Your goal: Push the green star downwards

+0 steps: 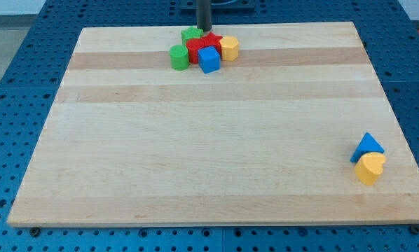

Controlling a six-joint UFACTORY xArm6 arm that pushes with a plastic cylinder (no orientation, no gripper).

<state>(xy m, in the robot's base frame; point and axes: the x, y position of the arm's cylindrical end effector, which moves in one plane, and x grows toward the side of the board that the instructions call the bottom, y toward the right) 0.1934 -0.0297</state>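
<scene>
Your tip (pixel 203 29), a bare rod holding nothing, sits top centre just above the green star (pixel 191 33). That placement suits a downward push, though the red blocks (pixel 198 50) crowd it.

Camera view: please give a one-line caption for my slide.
My tip sits just behind the green star in the block cluster at the wooden board's top edge.

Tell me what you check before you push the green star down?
1. My tip is at the view's top, just above the cluster: ok.
2. The green star sits beside my tip, toward the view's left: ok.
3. Tip touching the star: cannot tell.
4. Path downwards is free: not ok, the green cylinder and a red block lie right below the star.
5. The blue cube and yellow block crowd the cluster and may get dragged along: not ok.
6. The wooden board continues below the cluster: ok.
</scene>
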